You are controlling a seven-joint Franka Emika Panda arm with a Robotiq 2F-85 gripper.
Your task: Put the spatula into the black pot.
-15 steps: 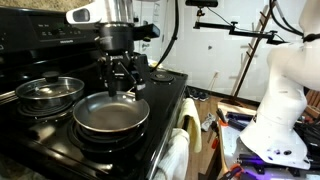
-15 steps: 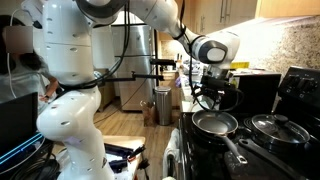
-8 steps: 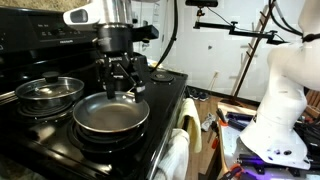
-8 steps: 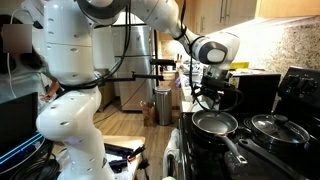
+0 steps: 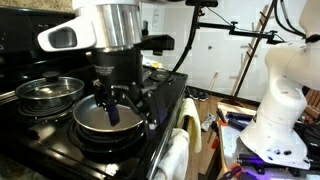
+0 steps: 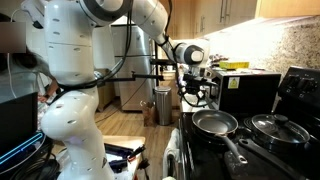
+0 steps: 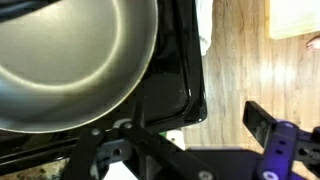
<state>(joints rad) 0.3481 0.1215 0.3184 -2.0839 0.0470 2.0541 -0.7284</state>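
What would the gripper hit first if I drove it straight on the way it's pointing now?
Probably the frying pan, near its front rim, or the stove edge beside it. The gripper points down there, but depth is unclear.

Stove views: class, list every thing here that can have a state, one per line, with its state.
Frying pan: empty.
Steel pot: covered.
Gripper: open, holding nothing.
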